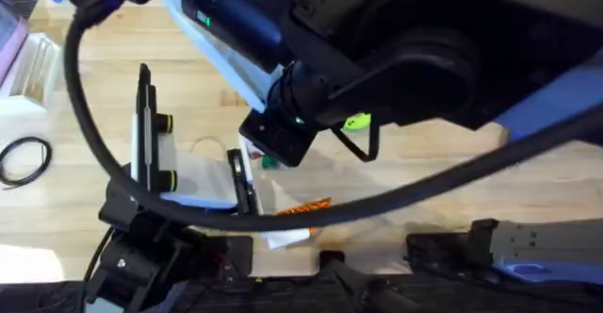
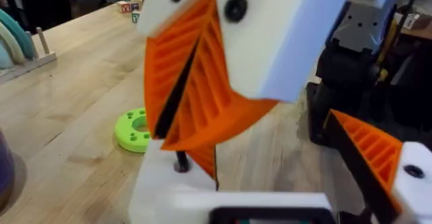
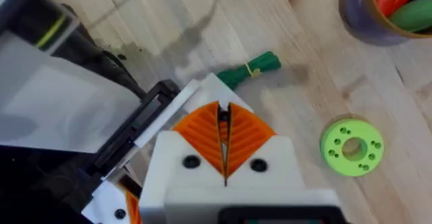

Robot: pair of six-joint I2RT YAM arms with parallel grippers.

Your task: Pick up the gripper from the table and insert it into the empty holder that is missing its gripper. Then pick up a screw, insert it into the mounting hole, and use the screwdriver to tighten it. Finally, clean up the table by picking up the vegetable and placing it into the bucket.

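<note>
My right gripper (image 3: 224,119) hangs point-down with its orange ribbed pads shut. In the left wrist view the right gripper (image 2: 169,135) sits over one of my left gripper's spread fingers. A small dark screw (image 2: 181,163) stands right under its tips on the white holder (image 2: 165,193). My left gripper (image 2: 277,183) is open, with one orange-tipped finger (image 2: 371,153) off to the side. It also shows low on the table (image 1: 301,221). The dark-green vegetable (image 3: 254,68) lies on the wood just beyond. The blue bucket (image 3: 361,18) holds toy food. The screwdriver is out of view.
A bright green disc (image 3: 352,146) with holes lies on the table (image 1: 443,176) near the bucket and shows again as the green disc (image 1: 356,122). A black cable loop (image 1: 24,157) and a white rack (image 1: 33,63) sit at the far left. The right arm's dark bulk spans the upper middle.
</note>
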